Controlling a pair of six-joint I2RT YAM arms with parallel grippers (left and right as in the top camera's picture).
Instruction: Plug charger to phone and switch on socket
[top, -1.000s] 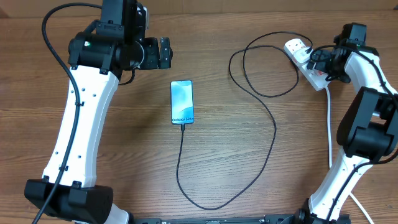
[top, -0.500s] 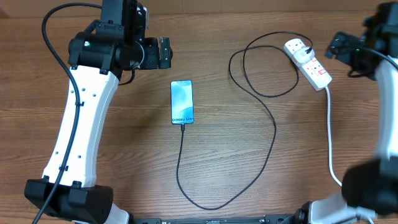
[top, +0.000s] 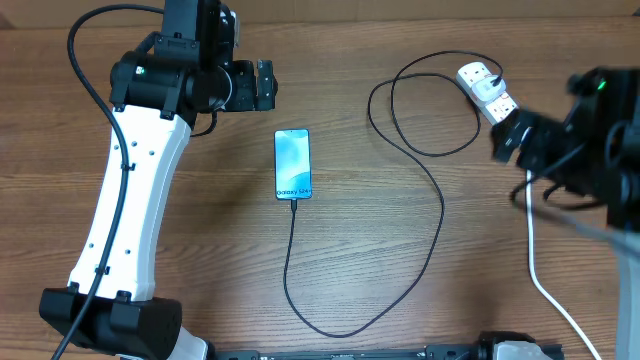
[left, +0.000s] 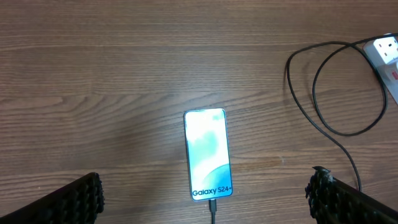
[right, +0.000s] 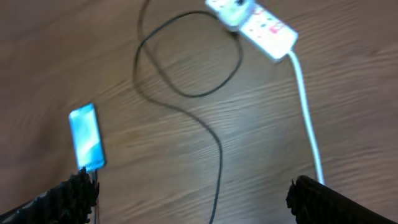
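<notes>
A brown wood-grain table fills the view. The phone lies flat near its centre with the screen lit. The charger enters the phone's 6 o'clock end and loops to the socket at 2 o'clock. The left gripper hangs at 11 o'clock, fingers spread wide. The right gripper, blurred, is beside the socket, fingers also apart.

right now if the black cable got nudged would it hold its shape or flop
Probably floppy: the cable lies in loose curves with a loop near the power strip, so a push would likely shift only that stretch. It looks thin, so likely light. Its tip sits at the phone, so a hard tug might drag it.
</notes>
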